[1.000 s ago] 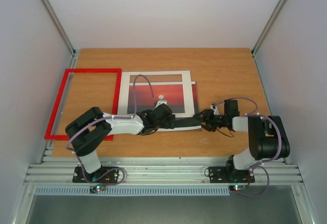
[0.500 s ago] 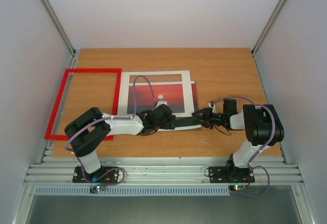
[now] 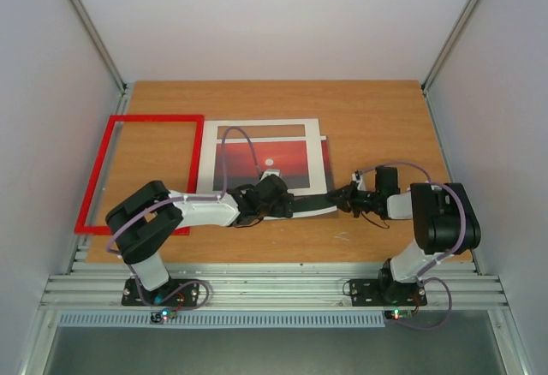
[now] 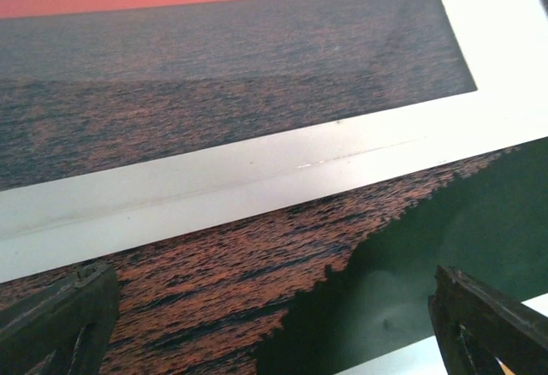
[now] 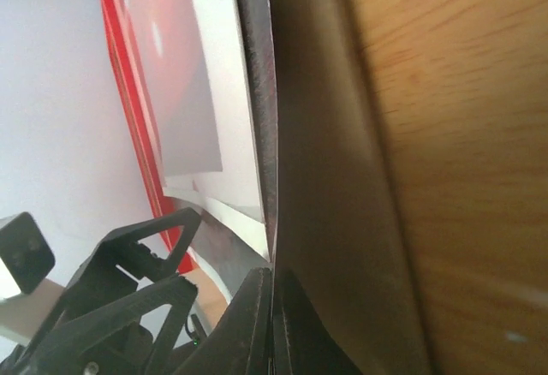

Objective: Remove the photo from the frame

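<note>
The photo (image 3: 287, 169), a red sunset over dark sea, lies on the table (image 3: 368, 118) partly under a white mat sheet (image 3: 265, 128). Its lower and right edges stick out past the mat. My left gripper (image 3: 281, 202) hovers low over the photo's lower edge. In the left wrist view its fingertips (image 4: 68, 315) stand wide apart above the photo (image 4: 214, 281) and hold nothing. My right gripper (image 3: 342, 199) is shut on the photo's lower right edge, and that edge (image 5: 267, 161) runs straight into the right gripper (image 5: 272, 306). The red frame (image 3: 141, 174) lies apart at the left.
The white mat (image 4: 257, 178) crosses the left wrist view as a pale strip. The left arm's fingers (image 5: 111, 281) show in the right wrist view, with the frame (image 5: 128, 92) behind. Grey walls bound the table on both sides, and a metal rail (image 3: 274, 289) runs along the front.
My right gripper has shut on the photo's right edge, and its elbow has swung inward. The left arm and the frame have stayed put.
</note>
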You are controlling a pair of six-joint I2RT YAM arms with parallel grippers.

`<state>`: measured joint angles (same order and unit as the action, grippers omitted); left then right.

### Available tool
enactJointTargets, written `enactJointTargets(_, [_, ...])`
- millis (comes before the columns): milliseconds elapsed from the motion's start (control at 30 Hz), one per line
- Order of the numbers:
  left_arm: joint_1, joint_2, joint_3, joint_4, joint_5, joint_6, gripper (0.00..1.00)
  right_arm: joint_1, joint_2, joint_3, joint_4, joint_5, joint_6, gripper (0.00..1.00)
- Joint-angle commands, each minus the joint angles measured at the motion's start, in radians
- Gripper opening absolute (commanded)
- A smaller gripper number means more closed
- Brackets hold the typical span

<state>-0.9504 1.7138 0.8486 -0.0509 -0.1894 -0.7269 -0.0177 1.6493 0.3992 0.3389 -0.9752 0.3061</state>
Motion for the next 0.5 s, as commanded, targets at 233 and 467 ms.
enactJointTargets(233, [0.000,-0.076,-0.028,-0.078,0.002,-0.016,0.99,-0.022,-0.270,0.049,-0.336,0.017,-0.095,0.01])
enactJointTargets(467, [0.010,-0.097,-0.028,-0.094,-0.015,-0.013,0.99,-0.024,-0.423,0.129,-0.610,0.064,-0.204,0.02])
